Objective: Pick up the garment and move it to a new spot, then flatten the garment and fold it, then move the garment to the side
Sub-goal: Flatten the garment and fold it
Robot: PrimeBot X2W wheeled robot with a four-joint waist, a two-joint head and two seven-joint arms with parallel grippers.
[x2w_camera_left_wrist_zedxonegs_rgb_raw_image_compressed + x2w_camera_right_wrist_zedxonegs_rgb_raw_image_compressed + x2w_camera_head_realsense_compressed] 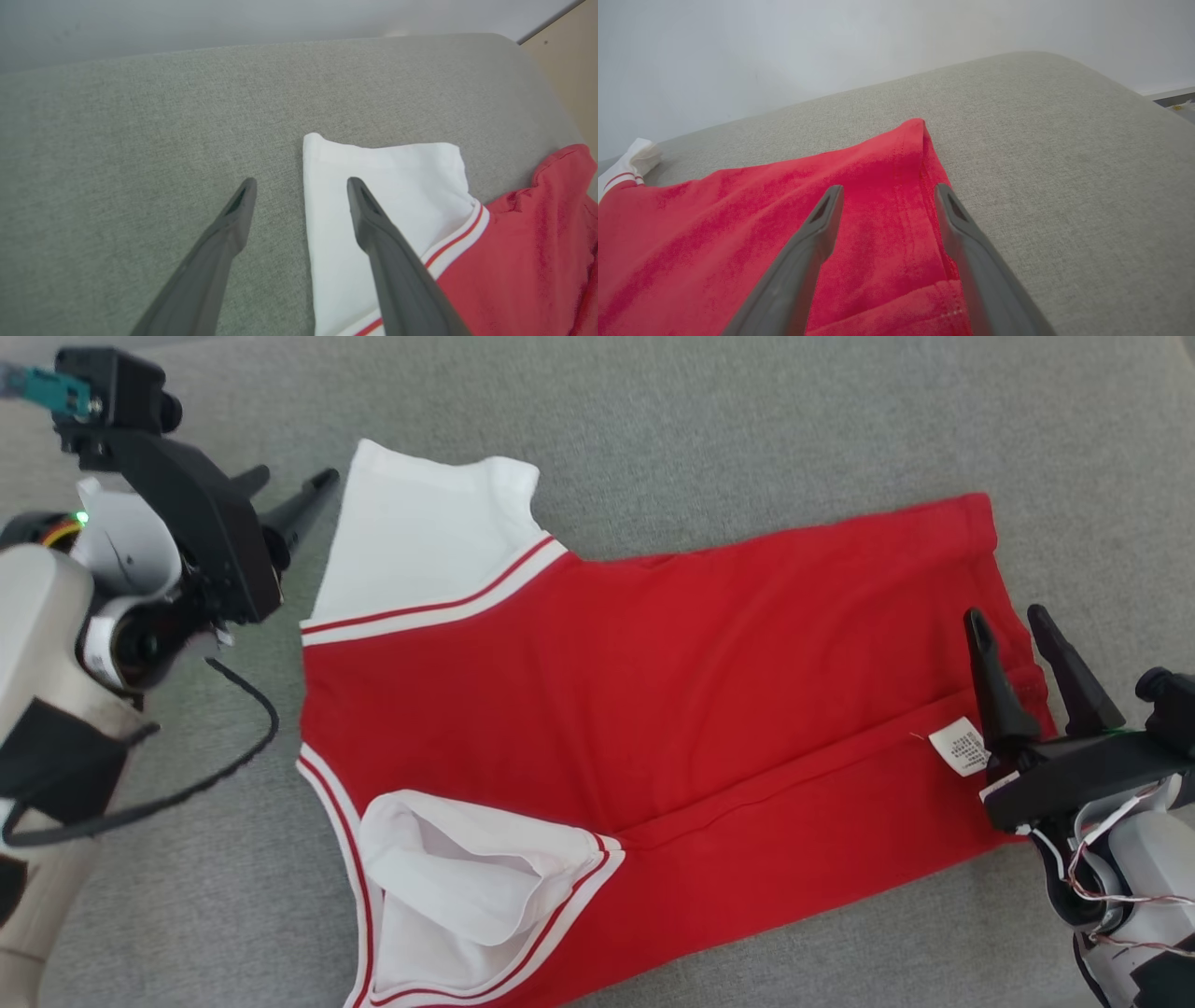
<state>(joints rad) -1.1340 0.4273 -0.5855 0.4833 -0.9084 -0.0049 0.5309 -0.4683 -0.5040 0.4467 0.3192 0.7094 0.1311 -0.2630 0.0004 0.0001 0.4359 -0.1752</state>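
Observation:
A red garment (672, 691) with white sleeves and red-and-white trim lies folded lengthwise on the grey cushion (747, 420). One white sleeve (420, 537) lies flat at the upper left; the other (448, 887) is rumpled at the bottom. My left gripper (289, 490) is open just left of the upper sleeve (387, 186), one finger over its edge. My right gripper (1008, 621) is open above the garment's hem (896, 196), near a white care label (962, 745). Nothing is held.
The grey cushion (140, 116) runs on to the far side and to the right of the garment. A pale wall (784, 42) stands behind it. A wooden panel (565, 65) shows at the cushion's far right corner.

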